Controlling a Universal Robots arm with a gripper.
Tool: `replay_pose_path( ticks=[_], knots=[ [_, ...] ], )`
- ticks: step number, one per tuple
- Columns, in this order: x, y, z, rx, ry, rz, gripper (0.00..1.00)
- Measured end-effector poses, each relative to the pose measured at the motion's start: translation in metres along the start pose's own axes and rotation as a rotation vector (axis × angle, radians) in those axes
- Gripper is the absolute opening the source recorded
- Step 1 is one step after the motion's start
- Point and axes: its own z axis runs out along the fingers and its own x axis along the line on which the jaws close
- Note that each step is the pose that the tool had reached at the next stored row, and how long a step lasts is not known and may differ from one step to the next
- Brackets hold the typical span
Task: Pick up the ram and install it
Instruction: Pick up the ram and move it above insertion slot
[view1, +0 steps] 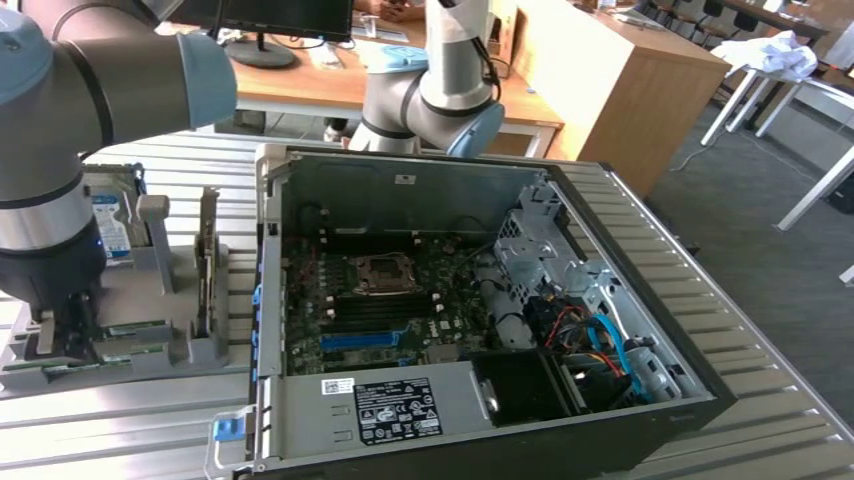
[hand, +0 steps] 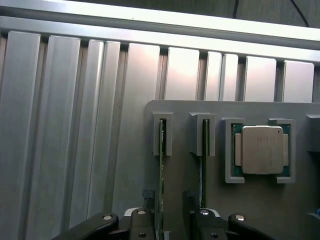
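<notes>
Ram upright in grey holder | tool part open, straddling it

An open computer case with its motherboard exposed sat mid-frame in the exterior view on a slatted aluminium table, while the grey parts holder at lower left carried a hard drive and a square silver processor.

Well beyond the jaws you see a wooden desk with a monitor stand; a wooden cabinet, grey floor and white table legs lie off to the exterior view's right.
</notes>
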Motion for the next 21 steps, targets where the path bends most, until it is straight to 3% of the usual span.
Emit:
replay_pose_path(
  ticks=[13, 18, 21],
  knots=[
    [0.0031, 0.0001, 0.0036, 0.0000, 0.0000, 0.000, 0.34],
    [0.0031, 0.0001, 0.0035, 0.0000, 0.0000, 0.000, 0.12],
    [0.0031, 0.0001, 0.0035, 0.0000, 0.0000, 0.000, 0.12]
  ],
)
